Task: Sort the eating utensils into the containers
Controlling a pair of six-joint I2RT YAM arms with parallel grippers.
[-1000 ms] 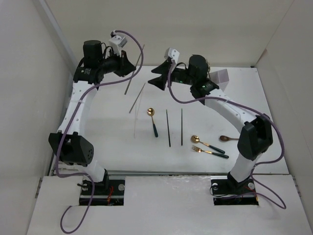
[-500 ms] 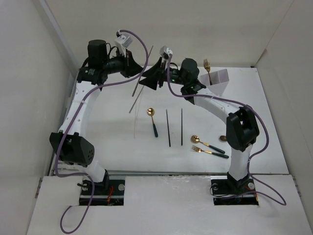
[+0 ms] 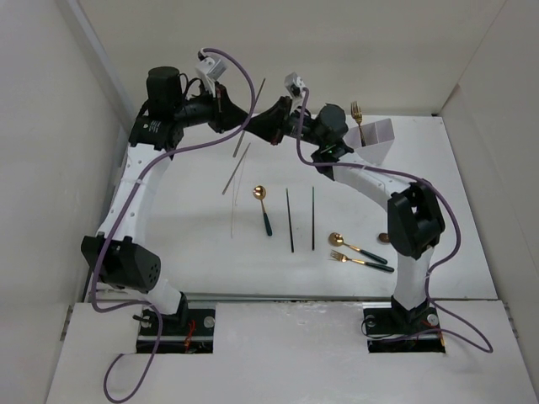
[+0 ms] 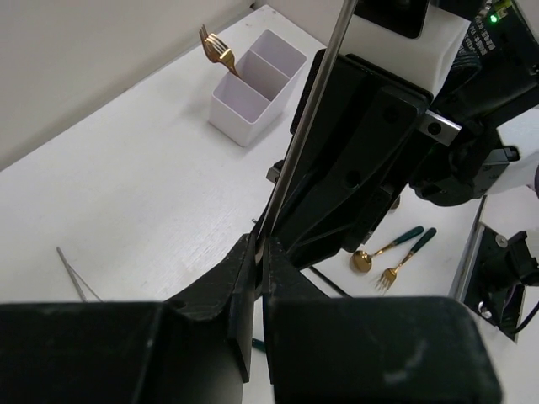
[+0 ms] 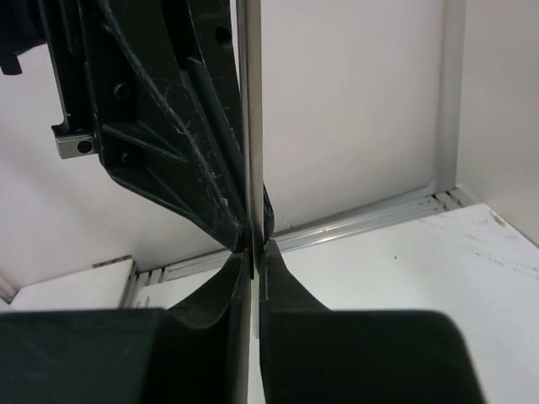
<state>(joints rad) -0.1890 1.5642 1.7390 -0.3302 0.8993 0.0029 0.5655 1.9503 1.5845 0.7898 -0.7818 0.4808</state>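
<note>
Both arms reach high over the far side of the counter [image 3: 194, 244] and meet tip to tip. The left hand [image 4: 259, 257] is clenched on a silver chopstick [image 3: 258, 93], held in the air and tilted. The right hand [image 5: 253, 257] is pinched shut on the same stick, directly opposite. A second silver chopstick [image 3: 237, 168] lies on the counter just below them. Nearer lie a green-handled gold spoon [image 3: 264, 209] and two dark chopsticks [image 3: 290, 219], side by side. A green-handled spoon and fork [image 3: 360, 260] rest near the right arm, which partly hides a brown spoon [image 3: 386, 238]. The white holder [image 3: 375, 150] stands behind the right arm with a gold fork [image 3: 357, 114] upright in an end compartment.
</note>
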